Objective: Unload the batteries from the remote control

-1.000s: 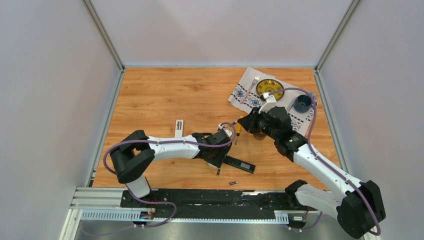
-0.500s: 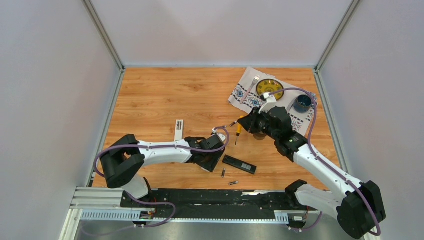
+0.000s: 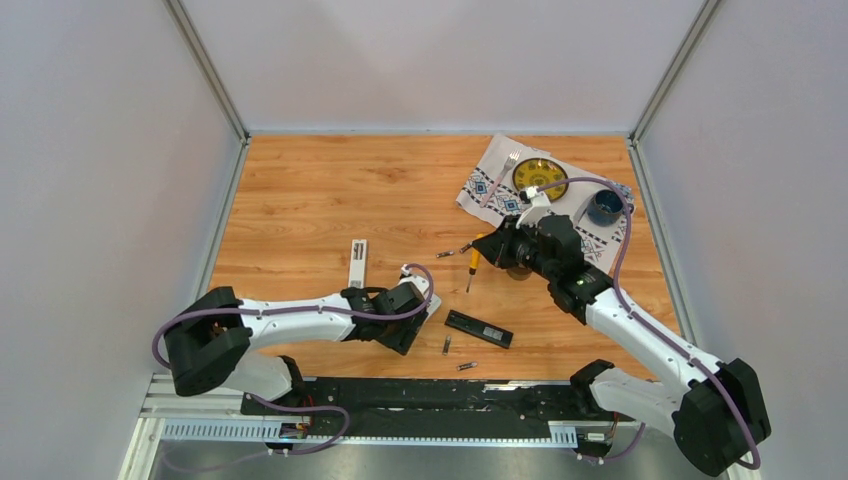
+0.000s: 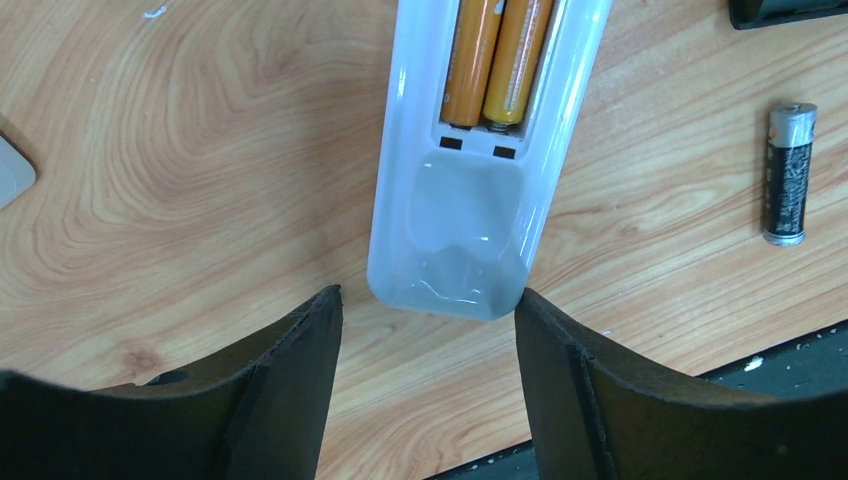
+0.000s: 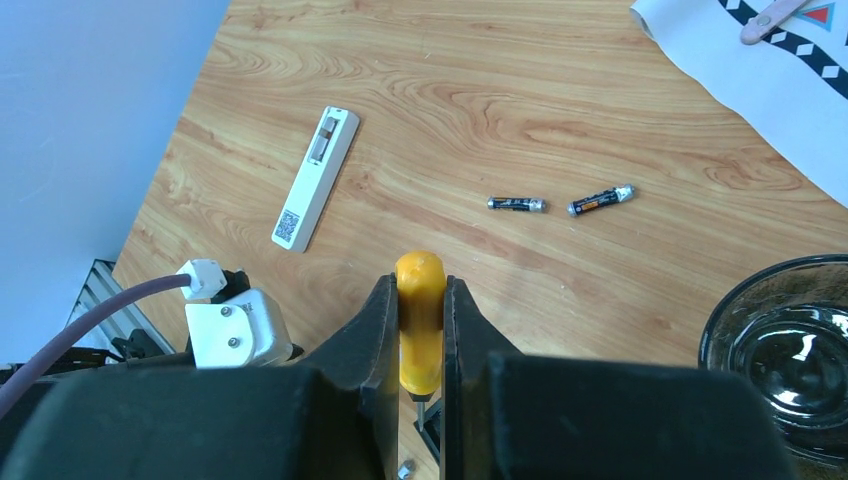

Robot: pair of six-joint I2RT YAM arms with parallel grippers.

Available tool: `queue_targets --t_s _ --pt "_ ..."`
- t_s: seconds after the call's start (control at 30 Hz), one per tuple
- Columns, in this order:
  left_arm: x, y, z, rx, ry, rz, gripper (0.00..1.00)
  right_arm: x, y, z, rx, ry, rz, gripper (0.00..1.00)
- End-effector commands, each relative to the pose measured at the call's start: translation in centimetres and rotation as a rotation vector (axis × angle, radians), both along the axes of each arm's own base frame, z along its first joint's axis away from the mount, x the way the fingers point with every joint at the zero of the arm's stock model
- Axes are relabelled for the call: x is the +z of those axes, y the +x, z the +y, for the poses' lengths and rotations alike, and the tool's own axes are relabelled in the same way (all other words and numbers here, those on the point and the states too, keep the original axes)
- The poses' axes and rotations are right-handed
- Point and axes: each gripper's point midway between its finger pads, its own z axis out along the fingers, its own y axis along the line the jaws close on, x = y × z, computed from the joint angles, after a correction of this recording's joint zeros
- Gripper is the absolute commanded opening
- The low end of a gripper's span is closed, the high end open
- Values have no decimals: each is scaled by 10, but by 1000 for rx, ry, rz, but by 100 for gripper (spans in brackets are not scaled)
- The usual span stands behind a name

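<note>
Left gripper (image 4: 428,300): jaws wide apart, holding nothing; the near end of the white remote (image 4: 470,220) lies just ahead of the gap between the fingers (image 4: 300,380), with wood showing on both sides.
White remote: flat on the table (image 3: 300,200), back up, compartment uncovered.
Orange batteries (image 4: 497,60): two, side by side in the compartment, both seated.
Dark battery (image 4: 789,172): loose on the table, right of the white remote, apart from it.
Front battery (image 3: 466,366): loose, near the front rail.
Far batteries (image 5: 517,204): two dark ones, nearly end to end on bare wood.
Right gripper (image 5: 420,290): clamped on the yellow handle of the screwdriver (image 5: 420,330).
Black remote (image 3: 478,328): on the table, just right of the left gripper.
White strip (image 5: 315,178): labelled, lying alone towards the left wall.
Bowl (image 5: 790,350): glass, beside the right gripper.
Cloth (image 3: 500,180): patterned, far right; yellow plate (image 3: 540,178) and blue cup (image 3: 606,207) on it.
</note>
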Motion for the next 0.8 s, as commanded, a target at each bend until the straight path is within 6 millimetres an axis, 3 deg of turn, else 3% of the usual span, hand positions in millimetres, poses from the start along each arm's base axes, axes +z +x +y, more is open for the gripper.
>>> queue_targets --t_s 0.0,0.33,0.53,0.77 --pt "4 1 -5 2 -68 -32 71 13 3 9 23 56 -25 0" --pt "11 2 -5 17 -188 -93 70 13 0 20 51 68 -22 0" --pt "33 6 -11 41 -348 -170 70 1 2 31 61 73 -2 0" --pt "46 11 -11 17 -408 -250 70 -6 4 53 104 131 -12 0"
